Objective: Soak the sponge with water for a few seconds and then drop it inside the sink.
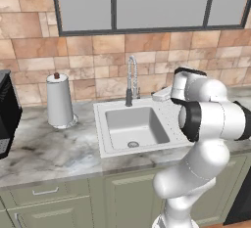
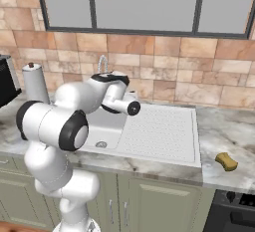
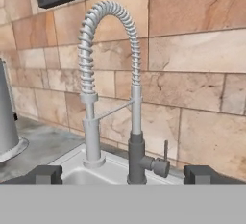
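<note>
At the sink's (image 2: pixel 164 131) back edge, the open, empty claw (image 3: pixel 122 175) faces the faucet (image 3: pixel 110 88), apparently to start water; the sponge (image 2: pixel 226 161) waits near the counter's (image 2: pixel 224 126) right front edge.

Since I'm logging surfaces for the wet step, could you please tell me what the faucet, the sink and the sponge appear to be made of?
The faucet looks like polished metal: a silvery coiled neck with soft highlights and a darker grey base. The sink looks like matte white ceramic or composite, since it is uniformly white without sharp reflections; which one is unclear. The sponge looks like soft yellow-tan foam with a dull surface and a darker side.
</note>
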You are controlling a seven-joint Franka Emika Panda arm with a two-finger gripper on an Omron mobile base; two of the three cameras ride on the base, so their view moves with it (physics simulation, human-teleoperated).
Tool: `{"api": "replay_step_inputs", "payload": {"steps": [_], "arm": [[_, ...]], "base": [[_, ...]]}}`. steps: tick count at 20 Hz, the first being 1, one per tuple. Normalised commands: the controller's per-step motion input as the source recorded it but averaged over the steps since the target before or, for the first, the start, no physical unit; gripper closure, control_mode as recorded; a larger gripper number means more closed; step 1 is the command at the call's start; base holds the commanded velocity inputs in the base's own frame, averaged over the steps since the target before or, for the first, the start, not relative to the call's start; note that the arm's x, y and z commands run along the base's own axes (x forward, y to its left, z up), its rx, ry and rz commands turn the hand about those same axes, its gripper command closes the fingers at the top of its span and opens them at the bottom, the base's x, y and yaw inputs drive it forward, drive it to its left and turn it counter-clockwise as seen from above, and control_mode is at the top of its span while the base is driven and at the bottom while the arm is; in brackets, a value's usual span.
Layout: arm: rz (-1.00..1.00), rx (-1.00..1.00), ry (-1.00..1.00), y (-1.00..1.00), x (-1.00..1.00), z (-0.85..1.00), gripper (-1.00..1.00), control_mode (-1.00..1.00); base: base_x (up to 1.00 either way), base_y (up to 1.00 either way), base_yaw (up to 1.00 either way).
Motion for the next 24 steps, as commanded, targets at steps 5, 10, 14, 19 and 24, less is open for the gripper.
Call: {"api": "replay_step_inputs", "payload": {"steps": [5, 10, 14, 19, 24], "arm": [[0.07, 0.01, 0.00, 0.05, 0.08, -0.05, -1.00, -1.00], [0.10, 0.00, 0.00, 0.02, 0.10, -0.08, -1.00, -1.00], [0.09, 0.00, 0.00, 0.00, 0.04, -0.02, -1.00, -1.00], [0.06, 0.00, 0.00, 0.02, 0.01, -0.01, -1.00, -1.00], [0.01, 0.00, 0.00, 0.15, 0.09, -0.07, -1.00, -1.00]], "base": [[0.00, 0.00, 0.00], [0.00, 0.00, 0.00], [0.00, 0.00, 0.00], [0.00, 0.00, 0.00], [0.00, 0.00, 0.00]]}}
